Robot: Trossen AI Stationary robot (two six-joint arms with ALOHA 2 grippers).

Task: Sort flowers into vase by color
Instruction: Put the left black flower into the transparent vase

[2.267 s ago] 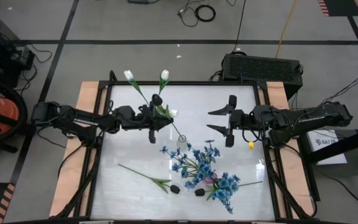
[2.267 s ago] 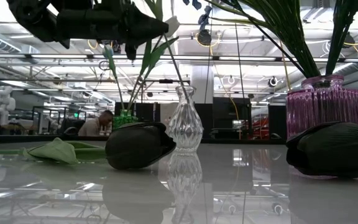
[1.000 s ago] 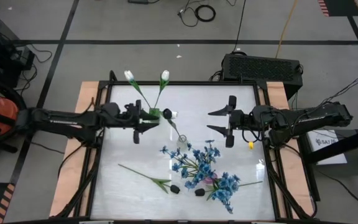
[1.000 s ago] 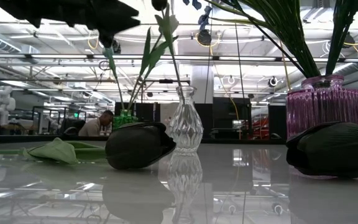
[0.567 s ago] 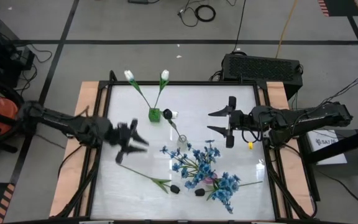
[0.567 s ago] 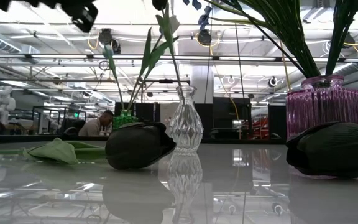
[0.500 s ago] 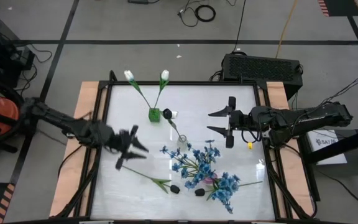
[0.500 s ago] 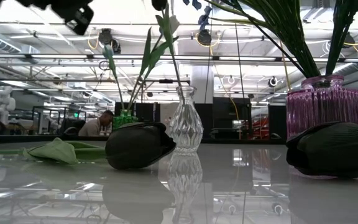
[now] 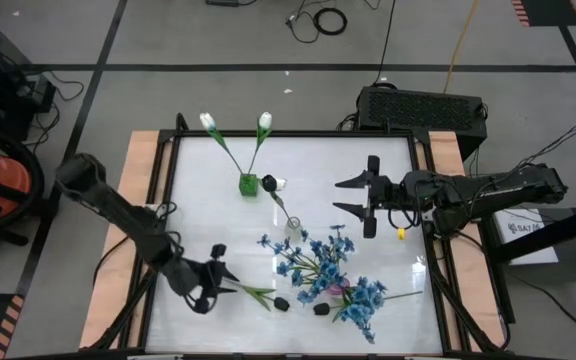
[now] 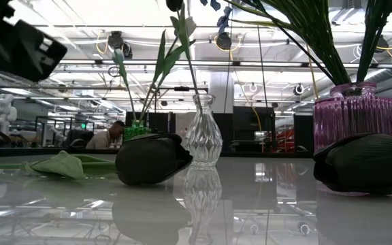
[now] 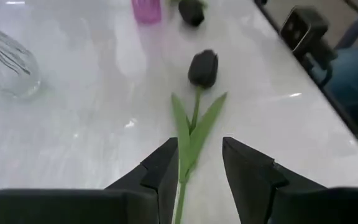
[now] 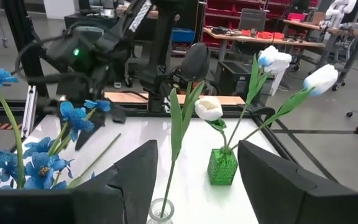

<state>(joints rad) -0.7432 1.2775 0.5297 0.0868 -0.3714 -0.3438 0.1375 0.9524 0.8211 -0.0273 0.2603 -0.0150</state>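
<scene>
— Where is the left gripper (image 9: 214,282) right now?

— Low over the glossy white surface (image 9: 388,200), toward seven o'clock in the overhead view. Its two dark fingers (image 11: 166,171) stand apart, one on each side of the thin green stem of a black tulip bud (image 11: 202,68) lying flat there. Nothing is clamped.

— What else lies around that flower?

— A second black tulip bud (image 9: 320,309) lies just past it, at about six o'clock. Right beside that stands the ribbed pink glass vase (image 10: 353,119), packed with sprays of small blue blooms (image 9: 320,262) that spread over the middle of the surface and crowd the space next to the lying buds.

— And the other vases?

— A small clear glass bud vase (image 10: 203,135) stands near the centre, holding one black tulip on a tall leafy stem. At eleven o'clock a little green glass vase (image 9: 248,184) holds three white tulips (image 9: 208,121) that lean outward.

— The right arm?

— The right gripper (image 9: 369,195) hovers at about two o'clock, fingers wide apart and holding nothing, well clear of the flowers.
</scene>
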